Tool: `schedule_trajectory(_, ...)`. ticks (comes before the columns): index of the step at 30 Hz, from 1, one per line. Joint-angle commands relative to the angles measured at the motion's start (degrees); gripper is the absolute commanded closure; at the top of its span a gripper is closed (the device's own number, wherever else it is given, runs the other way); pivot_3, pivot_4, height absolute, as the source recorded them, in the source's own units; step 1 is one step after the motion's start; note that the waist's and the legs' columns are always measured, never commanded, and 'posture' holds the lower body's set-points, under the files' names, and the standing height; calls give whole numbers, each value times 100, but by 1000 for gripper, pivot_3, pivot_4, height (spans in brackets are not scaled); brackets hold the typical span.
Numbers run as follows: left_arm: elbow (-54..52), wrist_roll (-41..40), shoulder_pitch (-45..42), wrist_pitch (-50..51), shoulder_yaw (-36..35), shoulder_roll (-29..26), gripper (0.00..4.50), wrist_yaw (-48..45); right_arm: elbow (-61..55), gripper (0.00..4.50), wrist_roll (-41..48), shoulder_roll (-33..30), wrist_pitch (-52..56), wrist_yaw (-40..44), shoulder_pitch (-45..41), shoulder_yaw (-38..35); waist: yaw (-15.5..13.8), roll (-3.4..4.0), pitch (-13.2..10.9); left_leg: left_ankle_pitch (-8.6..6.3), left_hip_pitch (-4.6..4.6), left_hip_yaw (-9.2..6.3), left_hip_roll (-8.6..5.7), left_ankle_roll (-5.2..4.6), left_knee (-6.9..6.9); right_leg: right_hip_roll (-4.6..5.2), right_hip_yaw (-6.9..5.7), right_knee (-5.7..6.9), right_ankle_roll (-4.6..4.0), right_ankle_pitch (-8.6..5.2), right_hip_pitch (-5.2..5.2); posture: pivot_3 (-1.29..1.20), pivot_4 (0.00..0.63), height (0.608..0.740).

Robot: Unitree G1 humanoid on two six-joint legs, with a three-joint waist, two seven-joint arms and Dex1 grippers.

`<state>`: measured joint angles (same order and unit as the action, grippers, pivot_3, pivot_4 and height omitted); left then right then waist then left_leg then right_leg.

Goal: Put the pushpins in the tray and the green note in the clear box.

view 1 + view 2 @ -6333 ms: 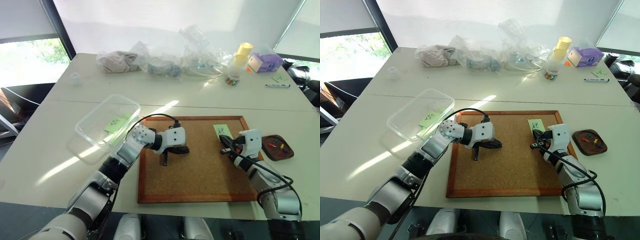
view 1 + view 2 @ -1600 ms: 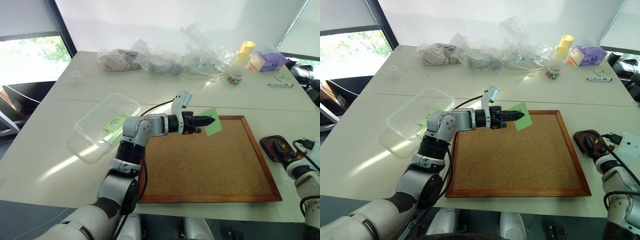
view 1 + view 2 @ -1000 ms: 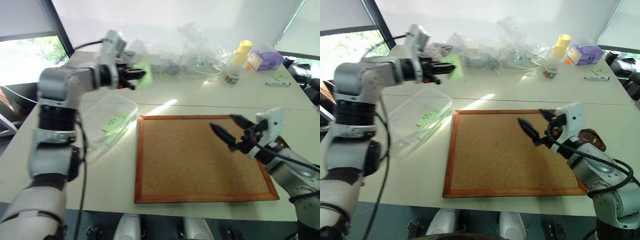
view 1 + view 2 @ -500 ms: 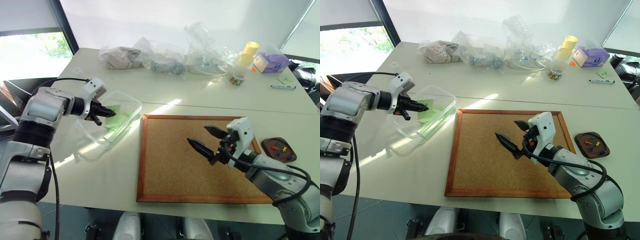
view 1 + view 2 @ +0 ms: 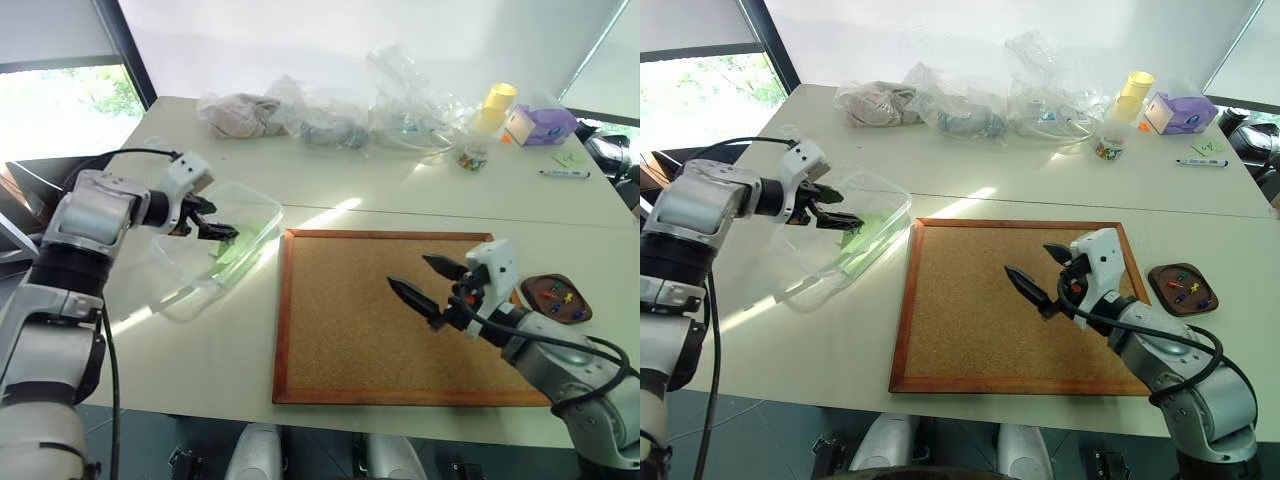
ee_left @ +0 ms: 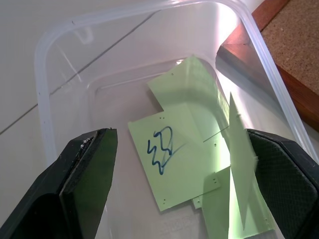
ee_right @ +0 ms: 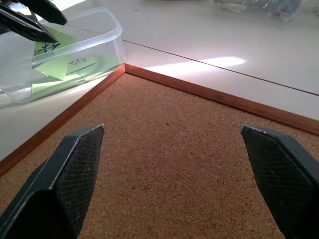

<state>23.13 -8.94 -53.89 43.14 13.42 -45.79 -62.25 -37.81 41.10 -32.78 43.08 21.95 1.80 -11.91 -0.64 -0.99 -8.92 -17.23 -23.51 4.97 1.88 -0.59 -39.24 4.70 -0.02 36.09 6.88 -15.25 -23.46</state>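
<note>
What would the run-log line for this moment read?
left gripper: jaws open over clear box | green note: inside box | right gripper: jaws open above corkboard | pushpins: in tray

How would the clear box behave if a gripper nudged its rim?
The clear box looks thin-walled, holding just green paper notes, so probably light: it would likely slide on the smooth table. Being shallow and wide, it seems unlikely to tip.

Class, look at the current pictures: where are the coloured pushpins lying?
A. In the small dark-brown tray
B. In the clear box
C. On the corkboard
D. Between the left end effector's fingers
A: the pushpins lie inside the dark-brown tray, on the table just past the corkboard's right edge.
</note>
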Motion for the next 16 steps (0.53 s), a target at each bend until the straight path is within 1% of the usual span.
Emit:
schedule_trajectory(1,98,-147,-330,188,-486,135,27,258,-51,0,-49,-59,-152,72,-28,-138,-7,0,0,0,0,-1,0,0,0,0,0,0,0,0,0,0,150,740)
schedule_trajectory(5,3,-207,-499,40,-587,-5,27,-14,-50,0,-11,-55,-152,102,97,-325,1,-1,0,0,0,-1,-1,0,-1,-1,0,1,1,0,0,0,150,740)
schedule_trajectory(7,-249,-448,-486,116,-747,2,27,-175,-105,0,161,4,-132,37,202,-623,0,0,-1,0,0,-1,0,0,0,-1,0,1,1,0,-1,0,150,740)
schedule_trajectory(10,-1160,-848,-93,118,-914,15,27,-446,-288,0,719,71,-63,-72,449,-1327,-8,0,0,0,0,0,1,0,0,0,0,1,1,0,1,0,150,740)
schedule_trajectory(11,-1675,-1085,174,197,-995,54,27,-516,-364,0,945,64,-29,-100,586,-1581,-9,0,0,0,0,-1,2,0,0,2,0,1,1,0,3,0,150,740)
schedule_trajectory(13,-3407,-1988,1110,805,-1127,432,27,-360,-553,0,1414,-156,156,118,1226,-2265,-13,18,8,0,0,-2,9,1,2,6,3,2,1,0,6,0,150,740)
schedule_trajectory(14,-4012,-2269,1484,967,-1149,605,27,-224,-628,0,1543,-305,248,255,1510,-2472,-20,19,9,0,6,-10,15,1,4,9,4,2,2,0,16,0,150,740)
schedule_trajectory(16,-4593,-2415,1995,1095,-1120,841,27,109,-689,0,1674,-615,389,510,1912,-2674,-18,19,8,-1,7,-16,11,-1,4,15,7,-1,2,-1,25,0,150,740)
